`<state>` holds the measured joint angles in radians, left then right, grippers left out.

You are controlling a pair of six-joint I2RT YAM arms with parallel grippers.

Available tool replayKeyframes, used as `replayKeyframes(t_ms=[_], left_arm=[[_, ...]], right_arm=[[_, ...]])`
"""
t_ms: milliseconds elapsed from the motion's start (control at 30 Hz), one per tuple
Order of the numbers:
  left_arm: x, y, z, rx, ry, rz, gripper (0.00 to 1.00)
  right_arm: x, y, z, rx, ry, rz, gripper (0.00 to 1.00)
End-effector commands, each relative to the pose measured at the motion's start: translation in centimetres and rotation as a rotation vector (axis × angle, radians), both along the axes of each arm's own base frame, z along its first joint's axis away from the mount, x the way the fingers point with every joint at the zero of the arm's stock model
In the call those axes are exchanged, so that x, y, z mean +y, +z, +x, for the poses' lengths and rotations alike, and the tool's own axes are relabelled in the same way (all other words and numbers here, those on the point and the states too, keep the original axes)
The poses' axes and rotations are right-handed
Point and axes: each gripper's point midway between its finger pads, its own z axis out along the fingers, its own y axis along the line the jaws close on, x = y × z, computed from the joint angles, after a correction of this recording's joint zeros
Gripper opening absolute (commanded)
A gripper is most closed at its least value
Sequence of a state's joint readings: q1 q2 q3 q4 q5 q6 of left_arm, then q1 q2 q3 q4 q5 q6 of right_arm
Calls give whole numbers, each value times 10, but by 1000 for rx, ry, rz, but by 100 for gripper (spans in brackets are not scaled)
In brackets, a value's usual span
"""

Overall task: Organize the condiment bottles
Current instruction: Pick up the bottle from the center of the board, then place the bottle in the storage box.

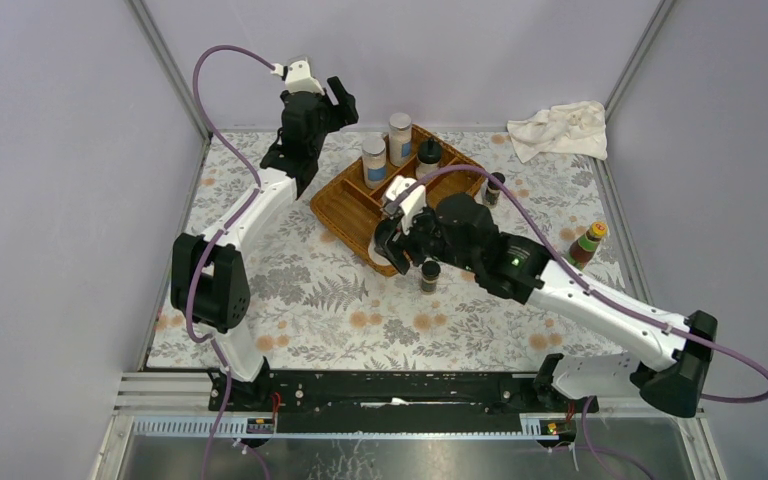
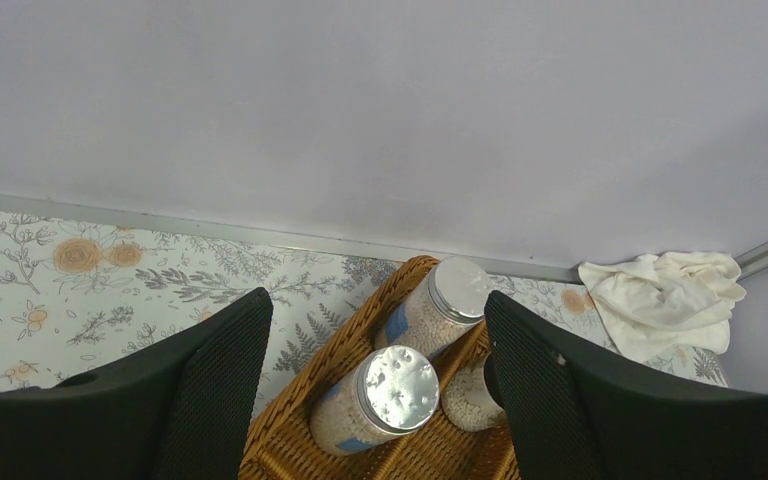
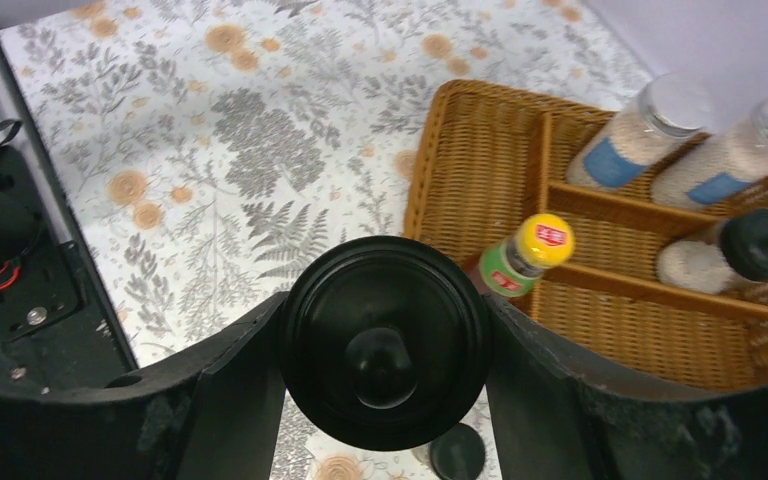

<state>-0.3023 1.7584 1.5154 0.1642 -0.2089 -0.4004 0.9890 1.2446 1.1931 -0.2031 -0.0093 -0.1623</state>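
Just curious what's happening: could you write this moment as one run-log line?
right pincer: shut on black-lidded round jar, by near edge of brown wicker divided tray | left pincer: open, empty, above blue-labelled white shakers in tray

**Left hand open and high, right hand gripping**

Our left arm (image 1: 260, 205) folds at the elbow near its base, then runs up toward the far left of the desk (image 1: 290, 300), wrist raised. The left hand (image 1: 338, 103) hangs there with its fingers (image 2: 210, 390) spread wide and nothing between them. Our right arm (image 1: 580, 295) stretches diagonally from the near right toward the middle. The right hand (image 1: 392, 248) points mostly sideways, both fingers pressed against a black-lidded jar (image 3: 384, 340).
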Motion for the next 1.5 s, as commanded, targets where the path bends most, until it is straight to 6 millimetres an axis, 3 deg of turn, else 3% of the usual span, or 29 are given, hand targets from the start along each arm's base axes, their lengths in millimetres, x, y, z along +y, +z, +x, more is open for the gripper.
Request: replayKeyframes(t_ms=[0,200,500,767,1100,1467], left_arm=[[0,17,-1,-53,15,-8,82],[-2,17,-1,-52,10,-13,82],[-2,19,-2,-56,8,-9,82],[-2,21,-3,-61,7,-6,82],[-3,16,-1,-53,7,-3,82],[-5,9,3,-41,4,-1,82]], right_arm=[[-23,55,13,-146,-115,84,0],[-47,68,35,-223,-282,58,0],[-67,70,83,-230,-424,50,0],[-80,48,137,-192,-505,44,0],[-65,29,201,-145,-475,95,0],[-49,-6,261,-87,-459,78,0]])
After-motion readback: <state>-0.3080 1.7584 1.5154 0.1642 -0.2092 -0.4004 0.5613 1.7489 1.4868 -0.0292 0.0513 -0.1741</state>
